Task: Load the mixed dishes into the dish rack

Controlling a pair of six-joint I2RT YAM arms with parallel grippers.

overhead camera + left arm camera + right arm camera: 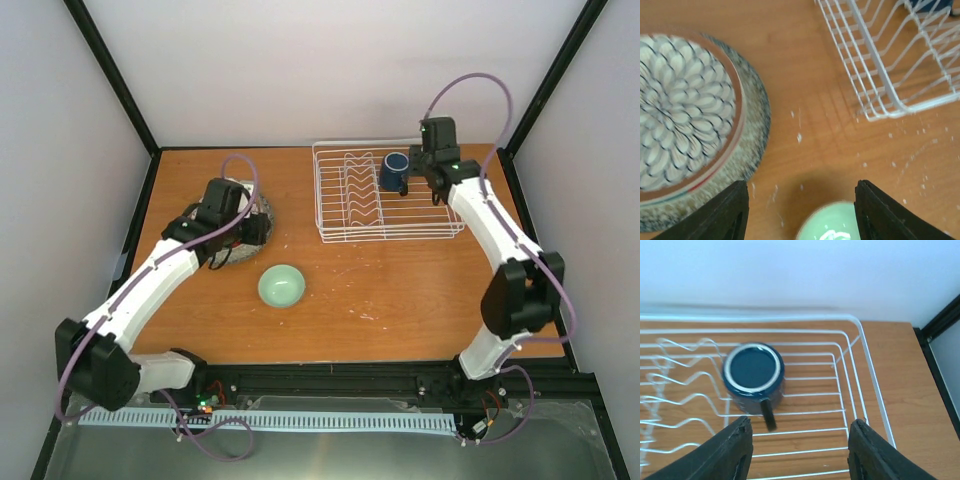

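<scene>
Dark blue mug point(753, 372) sits upside down in the dish rack point(810, 412), left jaws and right jaws both apart, empty.

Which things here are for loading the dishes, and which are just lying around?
For the job:
dish rack
blue mug
green bowl
petal-patterned plate
speckled grey plate

Just lying about:
white specks on the table

White arm links point(150, 285), black joints point(520, 295), looping purple cables point(490, 76), black wedge-shaped tool fingers point(725, 212).
</scene>
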